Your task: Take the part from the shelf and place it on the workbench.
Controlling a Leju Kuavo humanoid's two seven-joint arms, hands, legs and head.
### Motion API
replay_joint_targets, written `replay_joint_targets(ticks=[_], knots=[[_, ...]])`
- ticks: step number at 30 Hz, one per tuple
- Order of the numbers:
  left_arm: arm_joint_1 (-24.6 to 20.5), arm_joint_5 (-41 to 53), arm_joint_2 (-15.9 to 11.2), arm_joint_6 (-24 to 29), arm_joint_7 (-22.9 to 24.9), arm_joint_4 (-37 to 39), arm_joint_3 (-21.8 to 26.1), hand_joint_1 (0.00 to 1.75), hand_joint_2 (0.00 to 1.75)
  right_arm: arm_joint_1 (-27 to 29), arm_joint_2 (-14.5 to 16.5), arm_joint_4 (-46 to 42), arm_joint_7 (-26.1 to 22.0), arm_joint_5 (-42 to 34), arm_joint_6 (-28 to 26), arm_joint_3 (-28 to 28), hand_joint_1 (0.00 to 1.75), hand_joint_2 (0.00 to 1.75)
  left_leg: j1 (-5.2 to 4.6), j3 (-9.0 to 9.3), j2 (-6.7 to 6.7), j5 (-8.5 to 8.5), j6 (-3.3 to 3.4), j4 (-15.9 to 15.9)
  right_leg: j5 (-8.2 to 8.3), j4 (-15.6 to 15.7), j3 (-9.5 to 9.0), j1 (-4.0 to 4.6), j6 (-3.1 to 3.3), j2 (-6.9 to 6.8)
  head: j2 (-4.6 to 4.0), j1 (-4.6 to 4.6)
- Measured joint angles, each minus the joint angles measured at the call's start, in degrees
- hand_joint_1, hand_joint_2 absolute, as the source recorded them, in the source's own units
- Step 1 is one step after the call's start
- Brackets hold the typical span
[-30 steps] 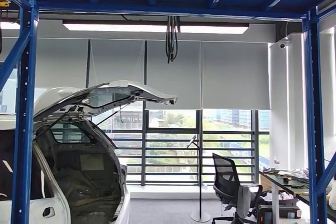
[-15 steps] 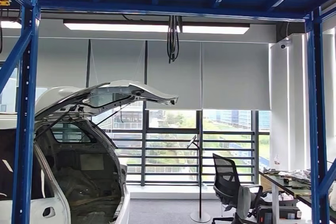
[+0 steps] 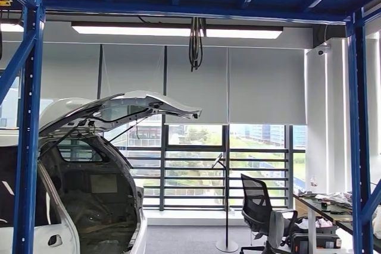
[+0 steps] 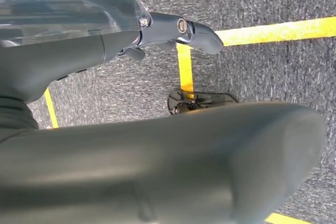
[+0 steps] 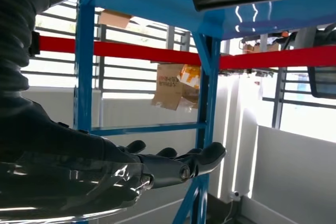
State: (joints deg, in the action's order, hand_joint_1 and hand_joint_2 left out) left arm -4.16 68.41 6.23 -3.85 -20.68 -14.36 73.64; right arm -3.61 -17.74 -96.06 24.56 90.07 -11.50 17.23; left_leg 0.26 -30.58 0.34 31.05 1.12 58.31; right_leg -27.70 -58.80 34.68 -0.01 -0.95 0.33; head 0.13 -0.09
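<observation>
I cannot pick out the part itself from here; my best guess is that it sits somewhere on the blue shelf (image 5: 206, 103), whose upright post and red crossbeam (image 5: 158, 53) stand ahead of my right hand (image 5: 174, 166) in the right wrist view, with a cardboard box (image 5: 174, 85) behind the frame at about 12 o'clock from the fingertips. That right hand holds nothing, its fingers stretched out and slightly apart. My left hand (image 4: 174, 30) hangs over grey carpet with yellow floor tape (image 4: 273, 31) beneath it, fingers extended and empty too. In the head view I am looking level through the blue frame (image 3: 27, 135) at a white car body (image 3: 90, 176) with its hatch raised at 8 o'clock, an office chair (image 3: 258, 206) at 5 o'clock, and a cluttered tabletop (image 3: 332, 209) at 4 o'clock. To do this well, I would tilt the head down first to find the part, then bring the right hand in under the shelf beam slowly, keeping the fingers clear of the post.
</observation>
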Motion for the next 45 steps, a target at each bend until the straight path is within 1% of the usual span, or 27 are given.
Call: replay_joint_targets(ticks=[5,11,14,17,22,25,28,32,36,40,45], knots=[[0.01,0.02,0.0,0.0,-0.02,0.0,-0.04,0.0,0.0,0.28,0.79,1.3,-0.12,0.02,0.09,-1.83,0.0,1.75,0.0,0.02,0.0,0.0,0.0,0.0,0.0,0.0,-0.01,0.0,0.0,0.0,0.0,0.0],[-0.01,0.84,0.0,0.0,-0.37,0.0,-0.48,0.0,0.0,0.49,1.08,3.18,1.8,0.01,-0.89,-3.88,0.0,1.75,-0.01,0.03,0.0,0.0,0.0,0.0,0.0,0.0,-0.02,0.0,0.0,0.01,0.0,0.0],[-0.04,1.14,0.0,0.0,-0.47,0.0,-0.79,0.0,0.0,0.56,1.14,4.03,1.91,0.02,-1.56,-4.95,0.0,1.75,-0.02,0.03,0.0,0.0,0.0,0.0,0.0,0.0,-0.02,-0.02,0.0,0.01,0.0,0.0],[-0.07,1.59,0.0,0.0,-0.58,0.0,-1.19,0.0,0.0,0.46,2.1,4.97,-0.95,0.02,-2.13,-6.77,0.0,1.75,-0.03,0.03,0.0,0.0,0.0,0.0,0.0,0.0,-0.02,-0.02,0.0,0.0,0.0,0.0],[-0.26,2.08,0.02,0.0,-0.67,0.0,-1.59,0.0,0.0,-0.49,5.37,6.88,-7.15,0.01,-2.76,-11.43,0.0,1.75,-0.01,0.04,-0.01,0.0,0.0,0.0,0.0,0.0,-0.04,-0.02,0.0,0.01,0.0,0.0],[-0.39,2.44,0.02,-0.02,-0.73,0.0,-1.74,0.0,0.0,-1.38,7.96,8.06,-11.62,-0.31,-3.41,-14.41,0.0,1.75,-0.01,0.07,0.0,0.0,0.0,0.0,0.01,-0.01,-0.06,-0.01,0.0,0.03,0.0,0.0],[-0.45,2.74,0.02,-0.1,-0.8,0.0,-1.87,0.0,0.0,-2.27,10.21,9.0,-14.54,-0.45,-3.75,-16.83,0.0,1.75,-0.01,0.08,0.0,-0.01,-0.01,0.0,0.01,-0.01,-0.08,-0.01,0.0,0.02,0.0,0.0],[-0.5,3.02,0.02,-0.1,-0.91,0.0,-2.24,0.0,0.0,-3.47,12.52,10.03,-17.38,-1.31,-3.81,-18.69,0.0,1.75,-0.01,0.07,0.0,-0.01,-0.01,0.0,0.0,-0.01,-0.08,-0.01,0.0,0.02,0.0,0.0],[-0.56,3.43,0.02,-0.09,-0.9,0.01,-2.55,0.0,0.0,-5.47,14.15,11.89,-19.46,-2.52,-3.51,-19.35,0.0,1.75,-0.02,0.08,0.0,-0.01,-0.01,0.0,0.01,-0.01,-0.09,-0.02,0.0,0.03,0.0,0.0],[-0.59,3.84,0.02,-0.1,-0.87,0.02,-2.86,0.0,0.0,-7.46,15.1,14.18,-20.13,-3.08,-3.03,-19.41,0.0,1.75,-0.03,0.09,0.0,-0.01,0.0,0.0,0.01,-0.01,-0.1,-0.02,0.0,0.03,0.0,0.0],[-0.62,4.11,0.02,-0.26,-0.87,0.02,-3.1,0.0,0.0,-9.44,15.54,17.05,-20.48,-3.9,-1.91,-19.43,0.0,1.75,-0.02,0.09,0.0,-0.01,-0.01,0.0,0.01,-0.01,-0.09,-0.02,0.0,0.02,0.0,0.0]])
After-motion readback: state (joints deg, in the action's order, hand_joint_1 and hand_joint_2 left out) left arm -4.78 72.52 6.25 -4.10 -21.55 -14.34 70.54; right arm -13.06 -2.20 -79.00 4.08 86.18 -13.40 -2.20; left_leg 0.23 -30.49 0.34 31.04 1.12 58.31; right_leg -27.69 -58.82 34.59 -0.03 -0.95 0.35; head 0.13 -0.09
